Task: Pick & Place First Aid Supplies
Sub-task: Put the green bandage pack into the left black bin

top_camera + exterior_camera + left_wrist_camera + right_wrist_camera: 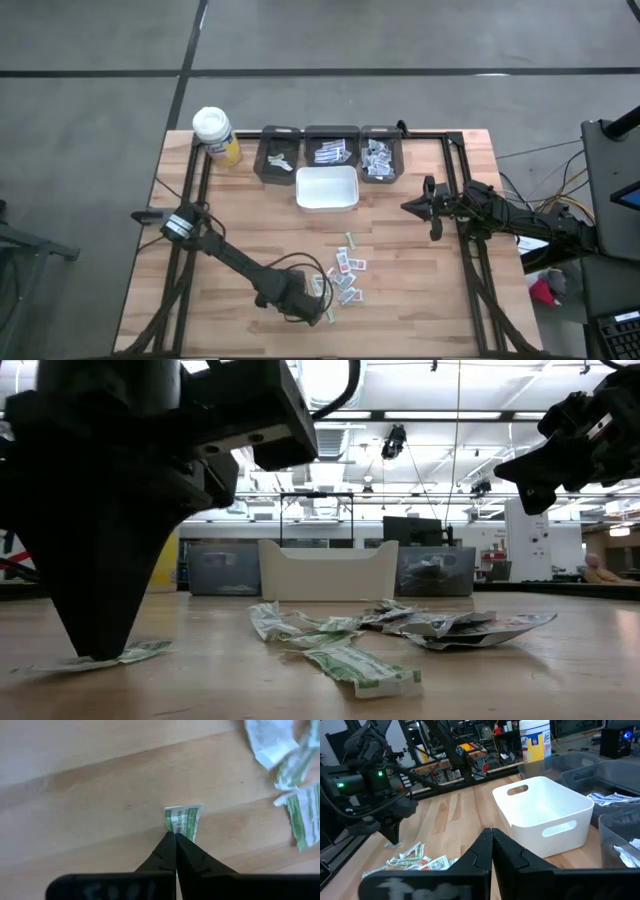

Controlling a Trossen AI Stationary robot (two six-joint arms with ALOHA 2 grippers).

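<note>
The first aid supplies are small paper packets (345, 275) scattered on the wooden table near its front middle, also seen in the low view (400, 625) and the right wrist view (415, 860). One green-and-white packet (184, 819) lies apart from them, at the pile's near left. My left gripper (175, 835) stands over it, pointing steeply down, shut on its middle. My right gripper (408, 207) hangs shut and level above the table's right side, touching nothing (491, 832). My left gripper has the green-and-white packet by its middle, caught between its two fingertips. The fingers come from above, pointing steeply down. The packet lies flat on the table (130, 652), sticking out past the tips.
A white tray (326, 187) stands behind the pile. Three dark bins (331, 150) holding packets line the far edge. A white-capped yellow bottle (215, 135) stands at the far left. Black frame rails (195, 190) run along both sides of the table.
</note>
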